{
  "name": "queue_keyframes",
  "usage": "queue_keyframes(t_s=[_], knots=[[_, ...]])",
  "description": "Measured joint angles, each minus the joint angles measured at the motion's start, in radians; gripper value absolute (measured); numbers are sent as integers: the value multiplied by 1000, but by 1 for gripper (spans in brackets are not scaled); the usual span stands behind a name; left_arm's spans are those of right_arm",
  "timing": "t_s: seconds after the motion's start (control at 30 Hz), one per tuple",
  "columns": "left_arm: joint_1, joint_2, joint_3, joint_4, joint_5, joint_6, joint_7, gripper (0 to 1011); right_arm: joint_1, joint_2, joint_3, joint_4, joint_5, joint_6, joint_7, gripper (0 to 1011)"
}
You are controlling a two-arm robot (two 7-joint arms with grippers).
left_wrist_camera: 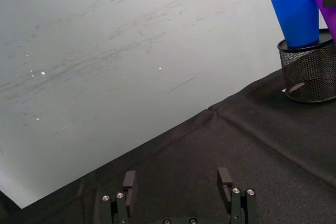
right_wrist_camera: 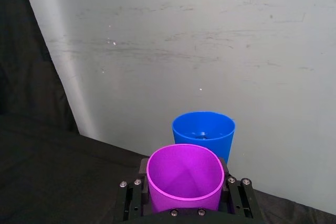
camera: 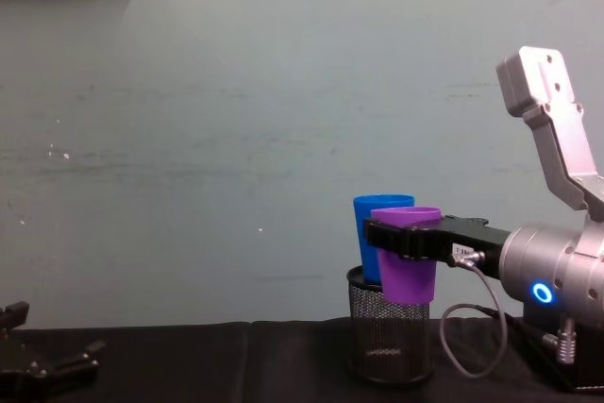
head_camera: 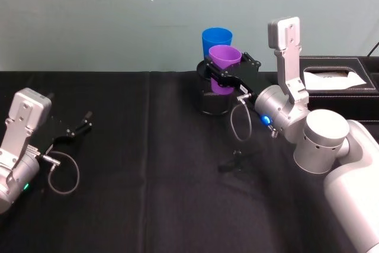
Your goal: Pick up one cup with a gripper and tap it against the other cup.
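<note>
My right gripper [head_camera: 228, 76] is shut on the purple cup [head_camera: 224, 62], holding it upright in the air by its sides. The purple cup [camera: 406, 257] hangs just in front of the blue cup [camera: 371, 233], which stands on an upturned black wire-mesh pen holder [camera: 385, 342]. In the right wrist view the purple cup [right_wrist_camera: 184, 177] sits between the jaws, with the blue cup [right_wrist_camera: 203, 132] right behind it. Whether the two cups touch I cannot tell. My left gripper [head_camera: 77, 127] rests open and empty, low over the table at the far left.
A black box with white stitching [head_camera: 340, 78] stands at the back right, beside my right arm. A black cloth [head_camera: 148, 194] covers the table, and a pale wall rises just behind the pen holder [head_camera: 213, 102].
</note>
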Motion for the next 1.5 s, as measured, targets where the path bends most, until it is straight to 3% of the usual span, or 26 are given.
queue_keyframes(t_s=[1.5], knots=[[0,0,0,0,0,0,0,1000,0,0,0,0,0,0,0,726]])
